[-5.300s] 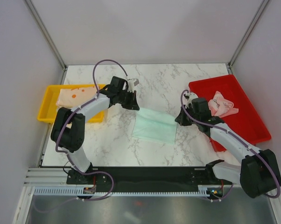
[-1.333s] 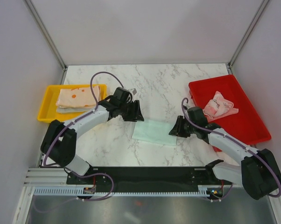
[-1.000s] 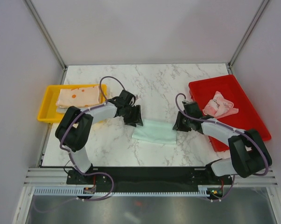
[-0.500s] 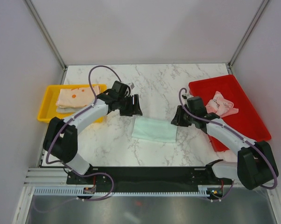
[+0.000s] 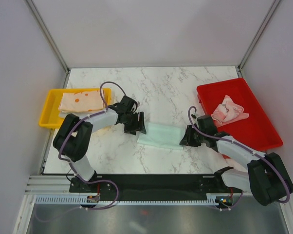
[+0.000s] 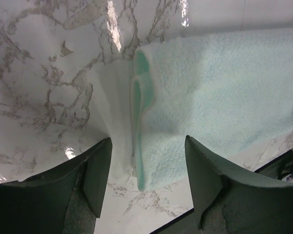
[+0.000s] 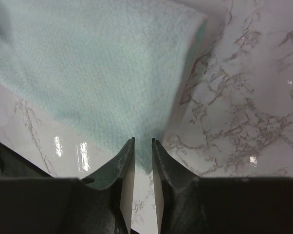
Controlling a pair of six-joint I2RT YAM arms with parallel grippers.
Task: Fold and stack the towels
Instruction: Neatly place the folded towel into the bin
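Note:
A mint green towel [image 5: 160,135] lies folded on the marble table between my two grippers. My left gripper [image 5: 138,127] is low at the towel's left end. In the left wrist view its jaws [image 6: 147,141] stand wide open astride the towel's folded edge [image 6: 139,97], holding nothing. My right gripper [image 5: 184,138] is at the right end. In the right wrist view its jaws [image 7: 143,141] stand a narrow gap apart over the towel's corner [image 7: 98,63], which lies flat on the table. An orange printed towel [image 5: 81,101] lies folded in the yellow tray [image 5: 46,113]. A pink patterned towel [image 5: 228,109] lies crumpled in the red tray [image 5: 256,134].
The yellow tray sits at the table's left edge and the red tray at its right. Grey walls with metal posts close in the back and sides. A black rail [image 5: 156,183] with the arm bases runs along the near edge.
Both grippers have come down and nearer onto the ends of the mint towel. The left jaws have opened wider. The towel is folded narrower than several seconds ago.

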